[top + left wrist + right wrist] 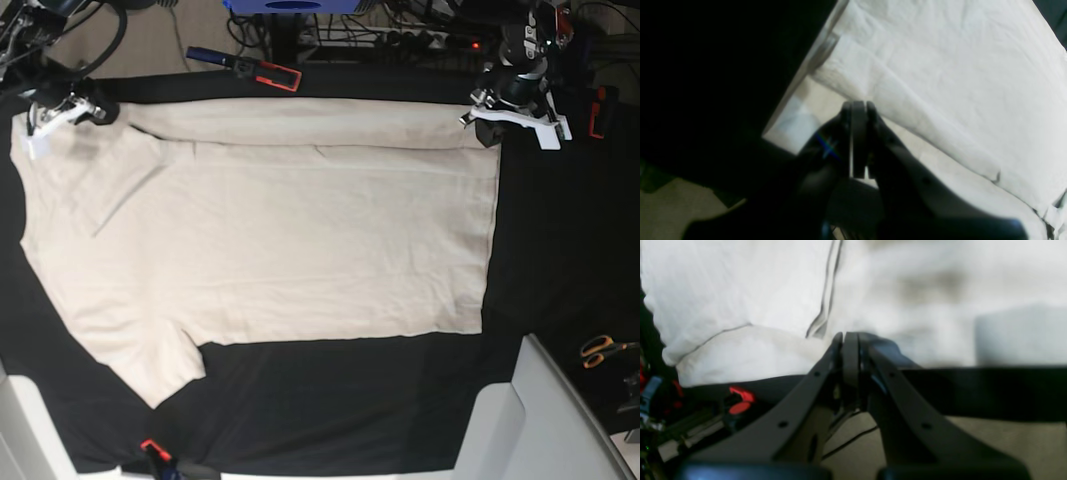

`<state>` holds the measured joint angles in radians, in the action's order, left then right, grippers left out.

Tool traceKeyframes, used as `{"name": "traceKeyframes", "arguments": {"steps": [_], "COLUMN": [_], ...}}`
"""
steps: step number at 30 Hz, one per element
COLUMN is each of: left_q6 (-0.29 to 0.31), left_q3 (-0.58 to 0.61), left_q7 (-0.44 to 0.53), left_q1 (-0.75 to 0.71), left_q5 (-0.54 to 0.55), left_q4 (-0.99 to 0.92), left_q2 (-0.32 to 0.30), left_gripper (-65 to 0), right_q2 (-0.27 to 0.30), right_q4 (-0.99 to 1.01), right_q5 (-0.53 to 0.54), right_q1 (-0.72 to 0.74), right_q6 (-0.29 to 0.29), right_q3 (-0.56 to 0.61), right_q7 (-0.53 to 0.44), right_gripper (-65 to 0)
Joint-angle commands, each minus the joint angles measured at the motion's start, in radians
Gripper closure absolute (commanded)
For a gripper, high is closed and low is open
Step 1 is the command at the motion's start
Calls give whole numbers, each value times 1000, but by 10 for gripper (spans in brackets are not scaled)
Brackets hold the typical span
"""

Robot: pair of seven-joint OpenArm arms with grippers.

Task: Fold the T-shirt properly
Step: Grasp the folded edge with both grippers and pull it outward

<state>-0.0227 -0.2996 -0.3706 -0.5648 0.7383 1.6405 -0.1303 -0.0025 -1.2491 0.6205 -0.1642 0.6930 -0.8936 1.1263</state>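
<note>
The T-shirt [270, 230] lies spread flat on the black-covered table [560, 250], its far edge already turned over in a long narrow fold running left to right. One sleeve sticks out toward the near left.

The left hand [487, 128] sits at the far right corner of the shirt. In its own wrist view the left hand [858, 108] has its fingers pressed together with no gap, right at the folded edge of the cloth; a thin layer may be pinched there, but the dark tips hide the contact, so I cannot tell.

The right hand [52, 115] is at the far left corner. Its wrist view is blurred, yet the right hand [850, 338] shows its fingers together against the hem; whether cloth is caught between them cannot be made out.

Orange-handled scissors [600, 350] lie at the right edge, partly cut off. Clamps [260, 70] hold the table cover along the far side.
</note>
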Motion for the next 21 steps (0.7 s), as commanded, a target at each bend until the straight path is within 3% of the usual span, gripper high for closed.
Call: {"name": "traceKeyframes", "arguments": {"steps": [1, 9, 16, 21], "left_q6": [7, 7, 7, 7], "left_q3": [-5, -5, -5, -8], "left_q7": [17, 18, 22, 22], "left_q1": [-5, -10, -7, -5], "left_q5": [5, 2, -210, -219], "left_q4": [16, 13, 13, 13], "left_q2": [-7, -9, 2, 1], "left_gripper": [0, 0, 0, 0], "right_q2": [5, 3, 16, 57], "right_q4": [-1, 19, 9, 9], "right_q5": [6, 6, 6, 6], "right_q1": [10, 30, 24, 18], "right_q6": [5, 5, 5, 5], "right_q3": [17, 58, 49, 38], "right_q7": [-4, -5, -5, -7], "right_gripper": [-8, -8, -8, -8]}}
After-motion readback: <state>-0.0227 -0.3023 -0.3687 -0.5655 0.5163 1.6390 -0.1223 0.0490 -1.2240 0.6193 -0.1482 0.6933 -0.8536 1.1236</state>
